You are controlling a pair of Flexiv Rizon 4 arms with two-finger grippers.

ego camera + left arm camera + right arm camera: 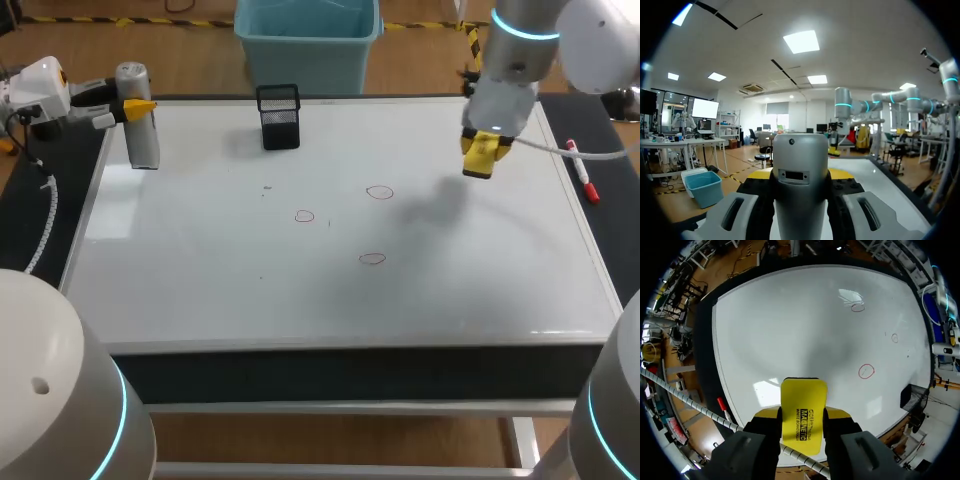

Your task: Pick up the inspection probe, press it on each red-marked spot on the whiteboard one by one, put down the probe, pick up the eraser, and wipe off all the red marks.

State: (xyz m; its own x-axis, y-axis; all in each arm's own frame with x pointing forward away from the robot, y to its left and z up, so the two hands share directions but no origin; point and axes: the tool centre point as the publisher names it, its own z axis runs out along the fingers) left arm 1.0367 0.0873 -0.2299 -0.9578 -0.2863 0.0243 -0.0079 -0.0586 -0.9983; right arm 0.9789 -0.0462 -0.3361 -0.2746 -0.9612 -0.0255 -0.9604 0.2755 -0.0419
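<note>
A grey cylindrical probe (141,135) stands upright over the whiteboard's (200,280) far left corner, with my left gripper (135,108) shut on its upper part. In the left wrist view the probe (801,200) fills the gap between the fingers. My right gripper (484,155) hangs above the board's far right part, shut on a yellow eraser (482,150). The eraser (804,410) is clamped between the fingers in the right wrist view. Three red circles are drawn mid-board (380,192), (305,216), (372,259). The nearest red circle (866,371) lies to the left of the eraser.
A black mesh holder (279,117) stands at the board's far edge, left of centre. A red marker (582,172) lies on the dark strip right of the board, under a white cable.
</note>
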